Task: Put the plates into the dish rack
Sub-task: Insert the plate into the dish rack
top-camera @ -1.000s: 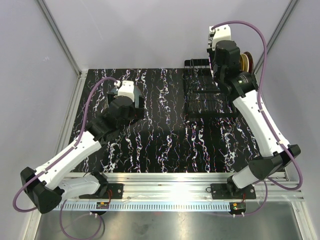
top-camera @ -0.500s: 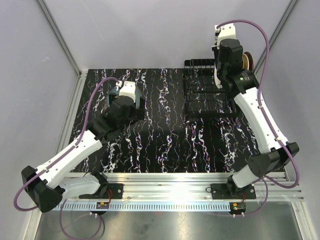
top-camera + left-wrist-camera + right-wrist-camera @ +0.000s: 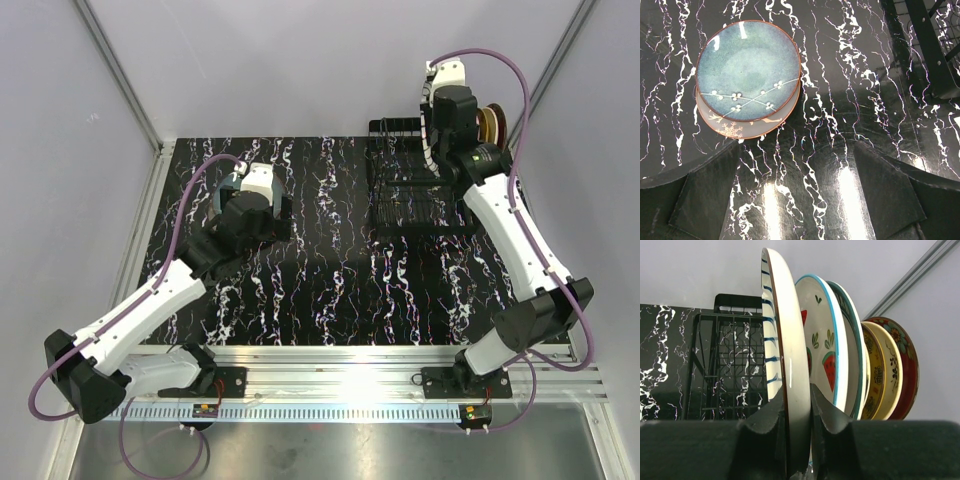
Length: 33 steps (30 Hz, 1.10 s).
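My right gripper (image 3: 799,402) is shut on the lower rim of a white plate with dark stripes (image 3: 785,340). It holds the plate upright on edge over the black wire dish rack (image 3: 725,365), just left of a watermelon plate (image 3: 822,350). Behind that stand a teal-rimmed plate (image 3: 856,360), a yellow plate (image 3: 880,375) and a red floral plate (image 3: 905,365). In the top view the right gripper (image 3: 440,135) is at the rack's (image 3: 410,205) far right. My left gripper (image 3: 796,147) is open and empty over the table. A blue-grey plate (image 3: 747,70) lies stacked on a pale plate (image 3: 740,131) ahead to its left.
The black marbled table (image 3: 330,280) has white walls close around it. A metal frame post (image 3: 545,70) runs beside the racked plates (image 3: 492,122). In the top view the left wrist partly hides the plate stack (image 3: 230,185).
The right gripper has moved the striped plate slightly down and toward the front beside the racked plates. The left arm has shifted slightly to the right.
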Each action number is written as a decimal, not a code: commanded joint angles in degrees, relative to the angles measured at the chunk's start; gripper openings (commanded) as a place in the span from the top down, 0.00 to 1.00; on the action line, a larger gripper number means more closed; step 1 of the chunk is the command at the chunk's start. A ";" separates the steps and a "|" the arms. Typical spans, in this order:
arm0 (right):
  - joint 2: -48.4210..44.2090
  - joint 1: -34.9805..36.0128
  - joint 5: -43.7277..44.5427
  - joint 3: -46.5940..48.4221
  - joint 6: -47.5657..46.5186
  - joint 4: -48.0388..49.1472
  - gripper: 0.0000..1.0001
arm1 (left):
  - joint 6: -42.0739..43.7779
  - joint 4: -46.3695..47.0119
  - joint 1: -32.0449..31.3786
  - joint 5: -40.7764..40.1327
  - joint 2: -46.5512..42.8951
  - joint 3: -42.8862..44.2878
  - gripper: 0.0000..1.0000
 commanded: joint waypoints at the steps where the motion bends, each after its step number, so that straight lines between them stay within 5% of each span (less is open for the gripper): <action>1: -1.16 -0.17 0.52 1.30 0.86 9.90 1.00 | -0.52 1.69 0.17 0.86 0.07 2.62 0.01; 33: -5.73 -0.34 8.52 -2.39 -0.46 15.96 1.00 | -0.70 0.90 0.17 2.27 1.21 3.15 0.01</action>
